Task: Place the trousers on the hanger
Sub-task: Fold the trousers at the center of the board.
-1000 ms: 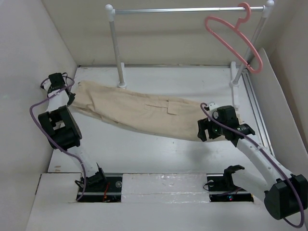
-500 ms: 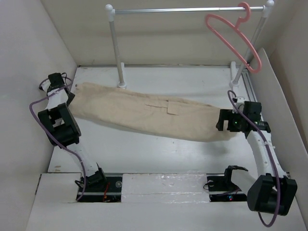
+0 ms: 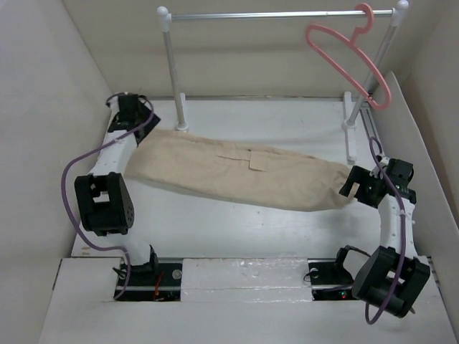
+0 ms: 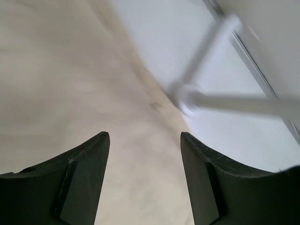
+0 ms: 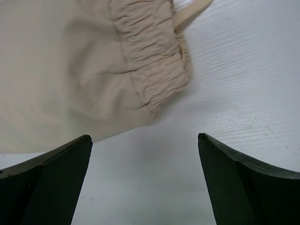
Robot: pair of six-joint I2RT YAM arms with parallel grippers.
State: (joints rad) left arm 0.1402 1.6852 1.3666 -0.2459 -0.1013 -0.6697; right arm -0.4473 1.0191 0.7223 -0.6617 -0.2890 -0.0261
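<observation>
Found trousers (image 3: 237, 172) spread flat on table (image 3: 272, 118) across the middle of the top view, left end higher. Saw hanger (image 3: 351, 61) hooked on rail (image 3: 280, 14) at upper right, well apart from the cloth. Noted left hand (image 4: 145, 140) over the left end, spread apart, gripping nothing; right hand (image 5: 145, 145) just beside the gathered right end, spread wide, empty.
</observation>
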